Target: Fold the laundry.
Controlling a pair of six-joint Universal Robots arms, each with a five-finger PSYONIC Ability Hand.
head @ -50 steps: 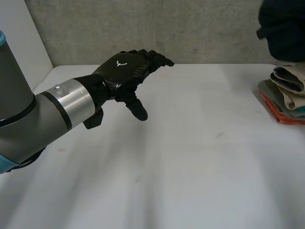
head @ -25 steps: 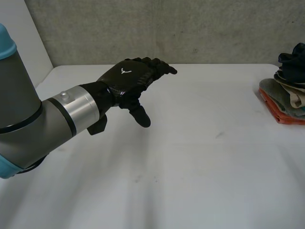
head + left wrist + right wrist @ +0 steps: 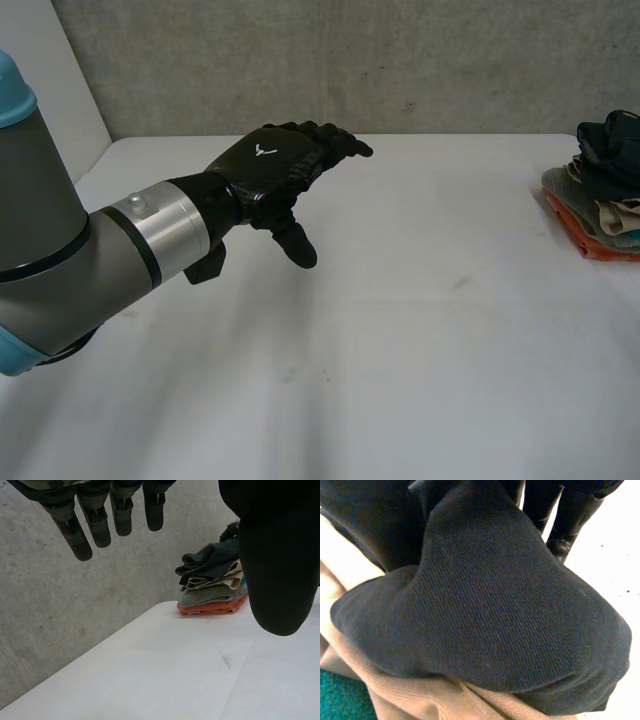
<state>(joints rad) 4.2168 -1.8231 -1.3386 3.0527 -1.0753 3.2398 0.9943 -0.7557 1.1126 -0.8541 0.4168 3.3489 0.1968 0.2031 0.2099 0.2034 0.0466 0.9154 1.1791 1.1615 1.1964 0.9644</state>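
On the back of the left hand (image 3: 272, 160), a small white winged mark. Held level above the table (image 3: 420, 340), fingers (image 3: 75, 535) straight and slack, thumb apart, gripping nothing. Well beyond its fingertips, one laundry pile (image 3: 212, 587): five layers, dark on top, then beige, teal, grey, orange. Right hand (image 3: 570, 515) down at the pile, against the dark cloth (image 3: 485, 615), with beige cloth (image 3: 395, 695) beneath; cannot tell whether grasping it.

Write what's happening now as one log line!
left hand: open, over table | right hand: at dark cloth | dark cloth: atop laundry pile
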